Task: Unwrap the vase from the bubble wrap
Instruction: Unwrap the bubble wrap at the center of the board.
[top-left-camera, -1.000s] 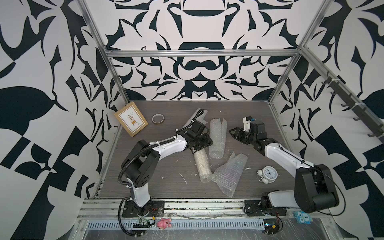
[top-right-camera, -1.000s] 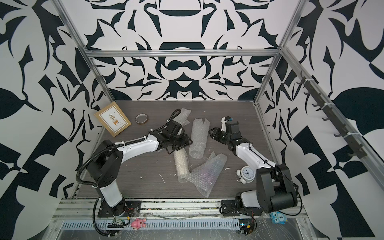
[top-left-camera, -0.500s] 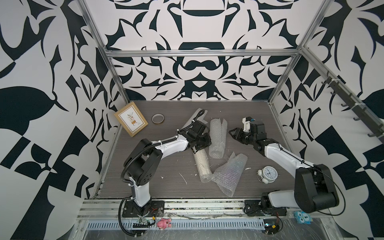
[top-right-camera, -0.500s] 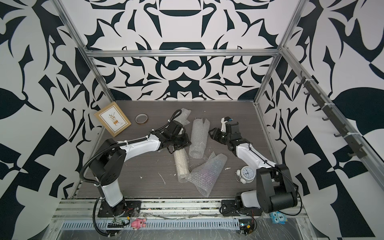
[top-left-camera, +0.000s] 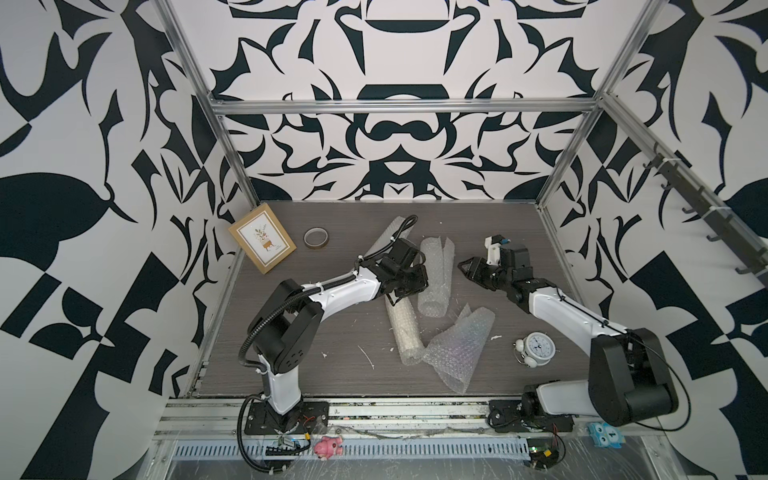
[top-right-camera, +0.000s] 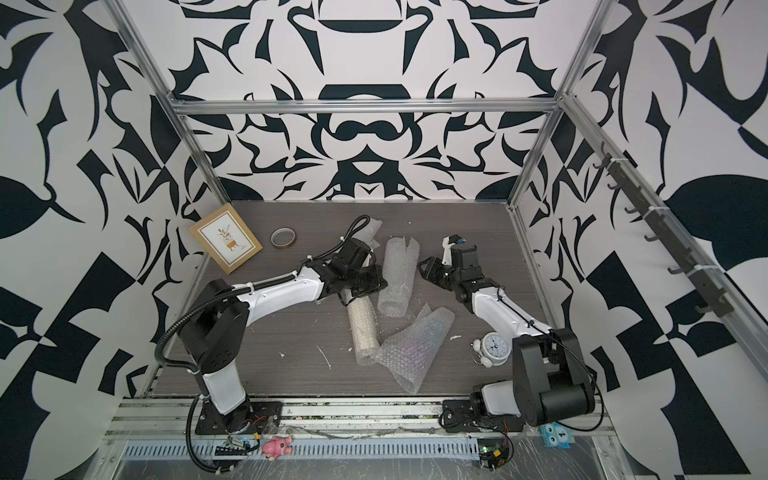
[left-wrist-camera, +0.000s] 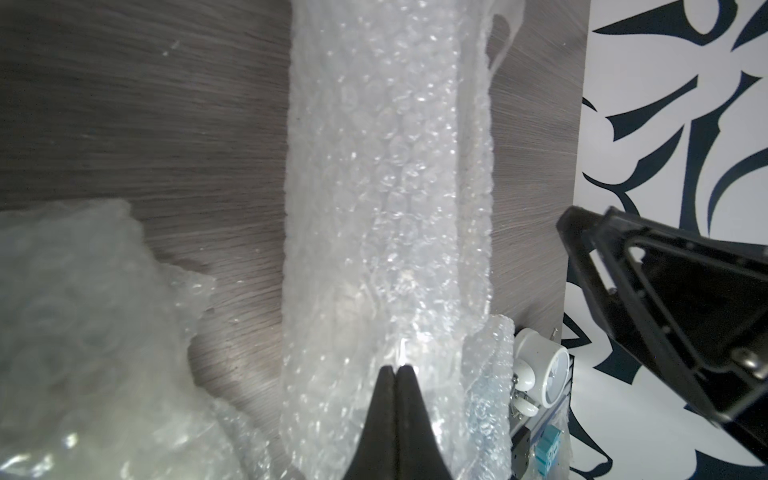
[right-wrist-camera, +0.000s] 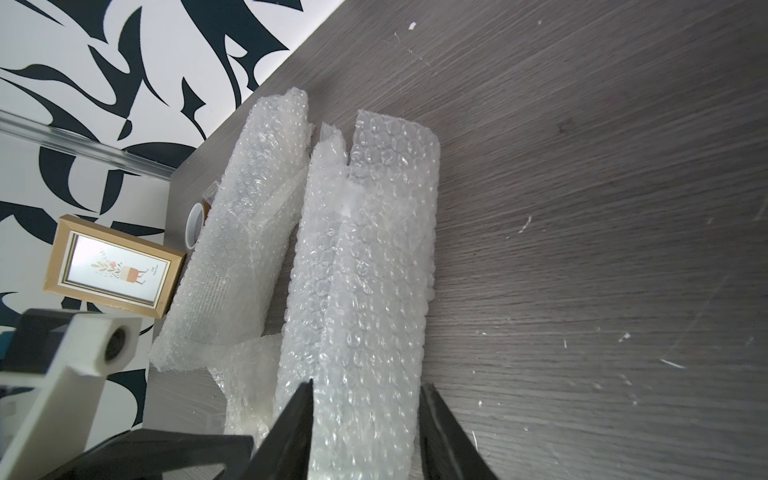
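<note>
Closest to the front edge of the table (top-left-camera: 332, 374) lies a loose sheet (top-left-camera: 457, 349) of bubble wrap (top-right-camera: 415, 345). It is flat and crinkly, with nothing in it. Touching it is a long roll (top-left-camera: 403, 328) of the wrap. It looks creamy inside, so I think the vase is hidden in there (I cannot see the vase itself). A white clock (top-left-camera: 536, 348) sits off to the right.

A bit farther back, the left claw (left-wrist-camera: 398, 368) is pinched all the way shut, close up to an open tube (top-left-camera: 436, 278) of wrap. I cannot tell if a tiny bit of plastic is caught between its tips. The right claw (right-wrist-camera: 365, 384) is half open and holds nothing. It sits just beside the tube on the other side, and I cannot tell if it touches.

Farther still lie a far piece (right-wrist-camera: 245, 232) of wrap, a tape ring (top-left-camera: 309, 237) and a picture frame (top-left-camera: 262, 242).

The wrap is light, soft and springy. It is slippery too, so a small pinch may slide off. A loose edge or corner of the long roll looks like the best place to grab. The vase may break, so the roll should stay low on the table.
</note>
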